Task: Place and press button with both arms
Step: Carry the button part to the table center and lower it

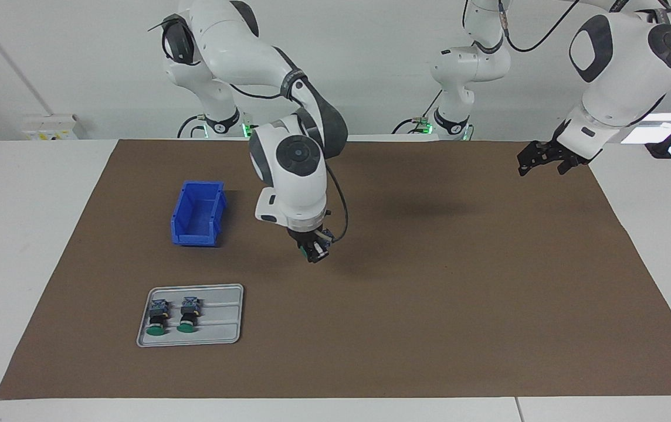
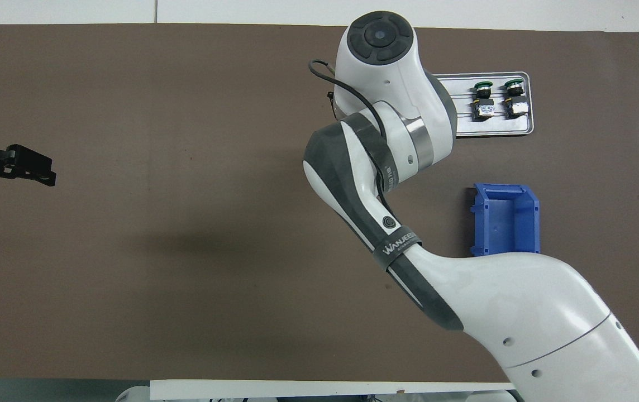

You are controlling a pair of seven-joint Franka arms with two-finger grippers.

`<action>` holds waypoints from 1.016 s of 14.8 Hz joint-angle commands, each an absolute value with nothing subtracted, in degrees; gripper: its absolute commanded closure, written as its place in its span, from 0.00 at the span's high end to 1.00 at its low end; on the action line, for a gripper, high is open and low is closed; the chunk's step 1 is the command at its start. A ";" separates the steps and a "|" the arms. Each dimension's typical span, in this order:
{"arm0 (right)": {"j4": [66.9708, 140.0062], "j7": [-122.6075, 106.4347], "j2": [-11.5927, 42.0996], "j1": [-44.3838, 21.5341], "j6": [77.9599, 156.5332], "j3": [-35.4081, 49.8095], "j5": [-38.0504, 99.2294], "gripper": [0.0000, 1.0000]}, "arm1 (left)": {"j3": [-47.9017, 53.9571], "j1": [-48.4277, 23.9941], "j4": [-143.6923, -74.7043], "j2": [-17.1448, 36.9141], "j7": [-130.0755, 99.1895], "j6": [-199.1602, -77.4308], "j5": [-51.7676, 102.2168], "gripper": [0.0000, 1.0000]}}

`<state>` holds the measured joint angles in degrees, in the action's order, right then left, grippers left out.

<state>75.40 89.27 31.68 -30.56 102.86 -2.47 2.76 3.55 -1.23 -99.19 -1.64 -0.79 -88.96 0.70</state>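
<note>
My right gripper [image 1: 314, 253] hangs over the brown mat [image 1: 429, 293] near the middle of the table, pointing down and shut on a green-capped button [image 1: 305, 252]. In the overhead view the right arm's own wrist hides both the gripper and that button. Two more buttons [image 1: 156, 319] [image 1: 187, 316] lie side by side in a grey tray [image 1: 224, 328], also seen from above as buttons [image 2: 483, 97] [image 2: 514, 96] in the tray [image 2: 465, 125]. My left gripper [image 1: 541, 158] [image 2: 29, 170] waits open over the mat's edge at the left arm's end.
A blue bin [image 1: 197, 214] [image 2: 506, 220] stands on the mat, nearer to the robots than the tray, at the right arm's end. White table surface [image 1: 30, 234] borders the mat.
</note>
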 commanded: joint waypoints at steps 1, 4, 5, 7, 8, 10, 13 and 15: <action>79.89 97.62 28.57 -32.77 103.18 -3.34 5.01 0.21 | 3.52 -0.97 -98.70 -1.58 -0.09 -89.12 1.14 1.00; 81.82 103.34 27.69 -35.94 103.71 -3.25 5.53 0.21 | 3.52 -0.88 -98.70 -1.58 -0.09 -89.12 1.14 1.00; 83.39 105.36 27.16 -37.25 104.67 -3.16 5.71 0.21 | 3.52 -0.97 -98.70 -1.58 -0.09 -89.12 1.14 1.00; 88.83 109.14 25.32 -39.37 109.83 -2.82 5.80 0.21 | 3.60 -0.88 -98.70 -1.58 -0.09 -89.12 1.14 1.00; 92.25 110.38 24.09 -39.72 112.82 -2.73 5.80 0.21 | 3.52 -0.97 -98.70 -1.58 -0.09 -89.12 1.14 1.00; 99.02 110.74 22.16 -39.90 118.71 -2.72 5.89 0.22 | 3.52 -0.97 -98.70 -1.58 -0.09 -89.12 1.14 1.00; 105.02 110.74 20.66 -39.81 123.57 -2.72 5.89 0.22 | 3.52 -0.97 -98.70 -1.58 -0.09 -89.12 1.14 1.00; 105.64 111.96 20.48 -39.81 123.92 -2.64 5.98 0.22 | 3.52 -0.97 -98.70 -1.58 -0.09 -89.12 1.14 1.00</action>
<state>102.01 110.53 23.48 -40.07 122.46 -2.84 4.85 3.55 -1.23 -99.19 -1.64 -0.79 -88.96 0.70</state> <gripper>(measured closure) 0.581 0.000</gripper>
